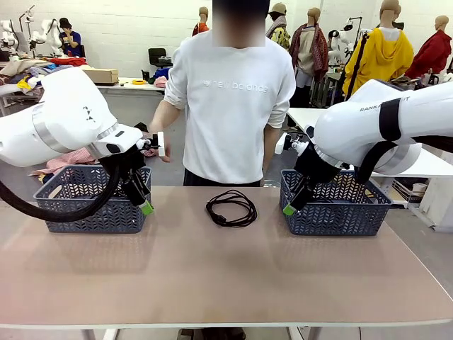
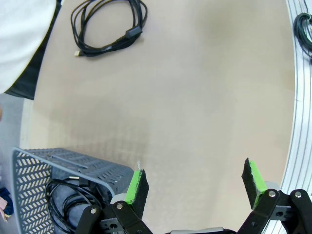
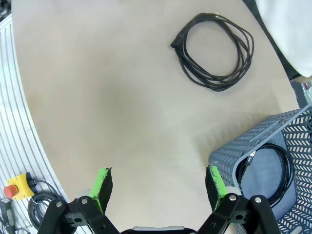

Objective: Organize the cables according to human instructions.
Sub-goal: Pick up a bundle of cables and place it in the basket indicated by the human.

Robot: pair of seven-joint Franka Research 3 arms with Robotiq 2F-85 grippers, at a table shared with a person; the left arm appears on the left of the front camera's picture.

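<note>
1. Tan table, bare save one coiled cable at the far middle, lying flat between two blue-grey baskets.
2. Left basket at the far left, right basket at the far right; in the wrist views, a coiled cable inside the left one, another cable inside the right one.
3. Left gripper above the table just beside the left basket, pads wide apart, nothing between them.
4. Right gripper by the right basket's near corner, jaws likewise spread, empty.
5. Person in a white sweatshirt standing at the far edge; workshop with tables and clothes behind.
6. Basket insides mostly hidden from the front by mesh walls and arms; plug ends hard to make out.
</note>
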